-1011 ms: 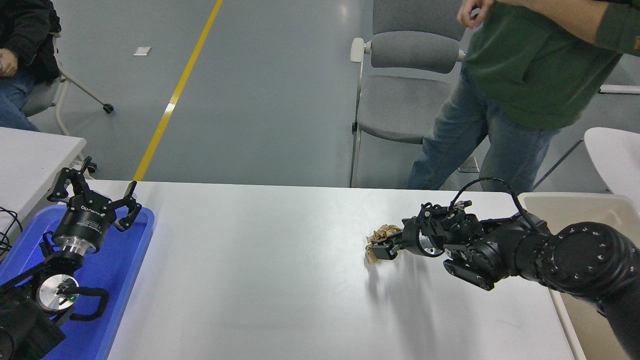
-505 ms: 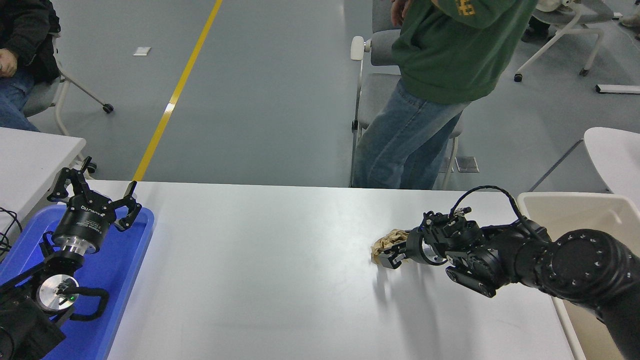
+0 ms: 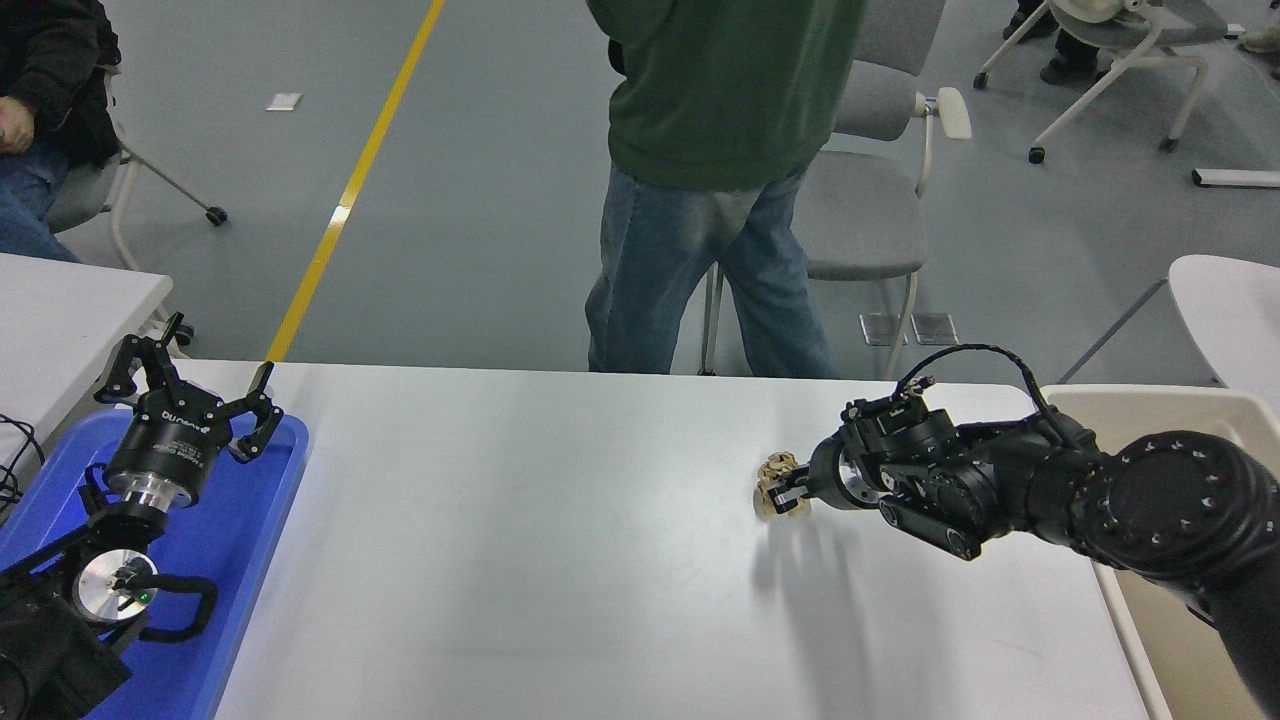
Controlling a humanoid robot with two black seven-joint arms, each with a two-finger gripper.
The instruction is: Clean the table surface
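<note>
The table surface (image 3: 560,560) is a wide white-grey top across the lower picture. Right of its middle, my right gripper (image 3: 779,490) is shut on a small crumpled wad of tan paper (image 3: 772,486), held just above the top with its shadow below. The right arm reaches in from the right edge. My left gripper (image 3: 185,385) is parked at the lower left above the blue tray (image 3: 255,540), its fingers spread open and empty.
A cream bin (image 3: 1170,420) stands against the table's right end. A person in a green top and jeans (image 3: 700,200) stands at the far edge with a grey chair (image 3: 860,200) behind. A smaller white table (image 3: 60,310) is at the left.
The right gripper has closed on the paper wad. The person has walked leftward along the far side. The left arm is unmoved.
</note>
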